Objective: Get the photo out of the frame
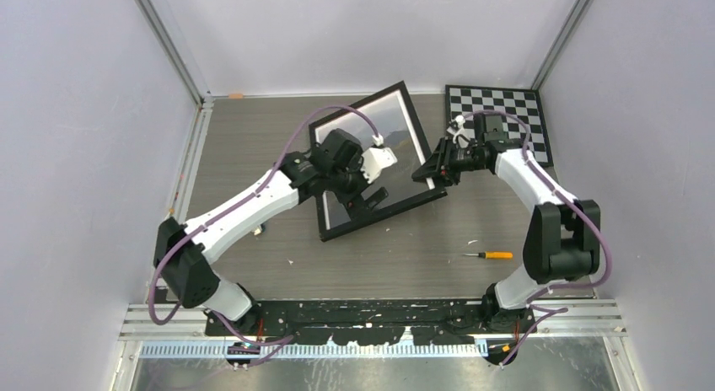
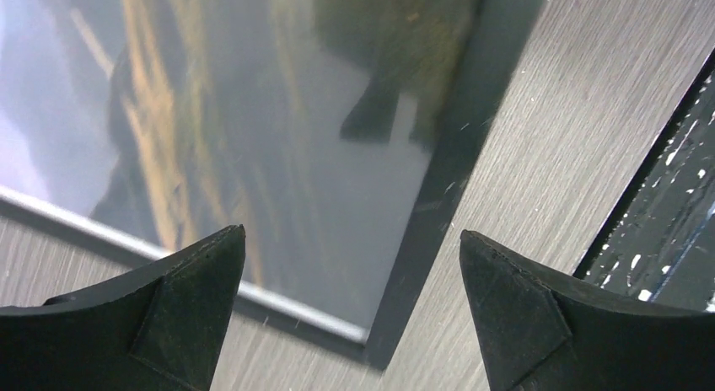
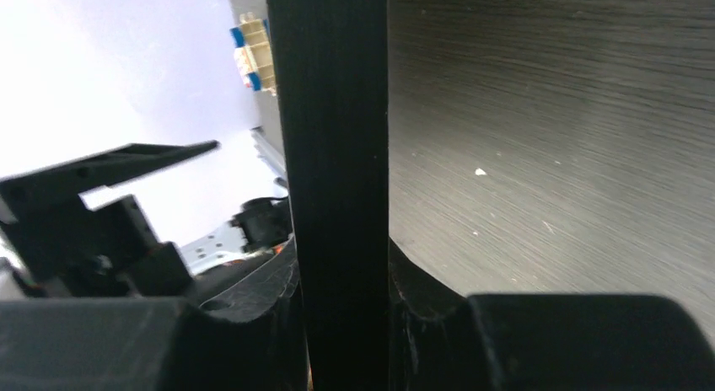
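Close view looking down past my left gripper (image 2: 352, 233). Its two black, pointed fingertips (image 2: 190, 311) stood wide apart at the bottom of the picture, with nothing held between them. Beneath them lay one corner of the frame (image 2: 459, 147), its thin black edge running diagonally from upper right down to the corner between my fingertips. Under the glossy front, the photo (image 2: 211, 138) showed as blurred grey and olive-brown streaks, with a thin white border (image 2: 295, 308) along its lower side. A dark two-pronged reflection (image 2: 379, 113) sat on the glass. To the right was grey wood-grain table (image 2: 556, 138), then a dark strip (image 2: 666, 214) speckled white that I could not identify.
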Motion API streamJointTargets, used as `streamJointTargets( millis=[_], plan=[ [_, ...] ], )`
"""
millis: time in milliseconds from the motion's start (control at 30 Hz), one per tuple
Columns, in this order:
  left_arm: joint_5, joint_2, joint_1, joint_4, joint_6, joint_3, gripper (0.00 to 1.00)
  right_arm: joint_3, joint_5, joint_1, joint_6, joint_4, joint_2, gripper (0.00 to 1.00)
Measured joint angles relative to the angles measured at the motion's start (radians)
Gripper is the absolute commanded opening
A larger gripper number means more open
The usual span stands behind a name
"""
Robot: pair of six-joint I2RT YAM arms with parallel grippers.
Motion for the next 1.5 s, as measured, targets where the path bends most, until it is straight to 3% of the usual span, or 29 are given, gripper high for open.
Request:
streamJointTargets(
  millis=[133, 333, 633, 1133, 1333, 1500],
  plan=[
    [0.003, -0.068, 0.065, -0.017, -0.066, 0.000, 1.00, 0.070, 0.149, 0.003, -0.127, -0.186, -0.101, 0.01],
    [0.040, -0.127, 0.230, -0.014, -0.220, -0.014, 1.00, 0.121, 0.358, 0.007, -0.208, -0.327, -0.224, 0.00],
    [0.085, -0.153, 0.387, -0.014, -0.437, -0.026, 1.00, 0.315, 0.673, 0.109, -0.228, -0.470, -0.239, 0.01],
    [0.098, -0.153, 0.504, 0.008, -0.765, -0.020, 1.00, 0.748, 1.046, 0.256, -0.351, -0.789, -0.045, 0.00],
    [0.126, -0.153, 0.557, 0.040, -0.860, -0.020, 1.00, 0.867, 1.209, 0.400, -0.452, -0.834, 0.031, 0.00],
    [0.169, -0.153, 0.621, 0.094, -0.949, -0.027, 1.00, 0.873, 1.352, 0.535, -0.588, -0.818, 0.064, 0.01]
  ],
)
